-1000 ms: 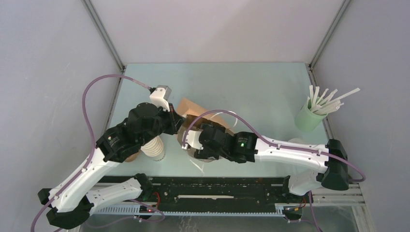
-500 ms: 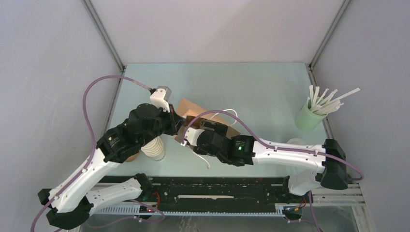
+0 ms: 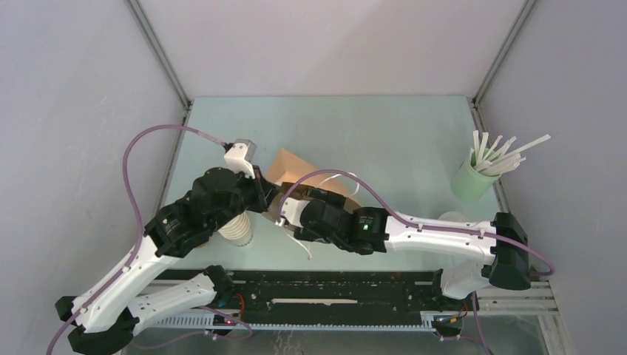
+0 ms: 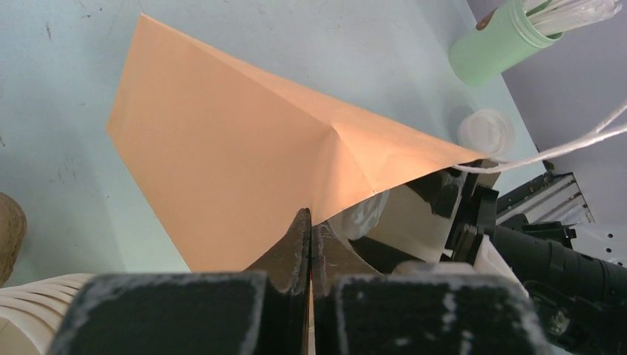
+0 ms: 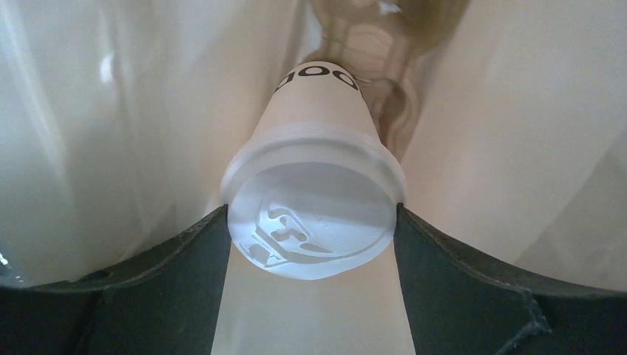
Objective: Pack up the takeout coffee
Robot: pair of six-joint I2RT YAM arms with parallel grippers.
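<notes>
The takeout coffee (image 5: 310, 200), a cream paper cup with a white lid, lies inside the tan paper bag (image 3: 294, 166), lid toward the right wrist camera. My right gripper (image 5: 312, 222) reaches into the bag's mouth with a finger against each side of the lid, shut on the cup. In the top view the bag hides its fingers and the cup. My left gripper (image 4: 310, 219) is shut on the bag's edge (image 4: 236, 155) and holds the mouth up. In the top view it (image 3: 269, 198) is at the bag's left side.
A stack of nested cream cups (image 3: 236, 228) stands just left of the bag, beside a brown round object (image 4: 7, 237). A green cup of white stirrers (image 3: 472, 181) stands at the far right, with a loose white lid (image 3: 452, 217) near it. The bag's white string handle (image 3: 336, 176) hangs loose.
My right gripper has barely moved in the bag's mouth with the cup. My left arm has shifted slightly, still holding the bag's edge.
</notes>
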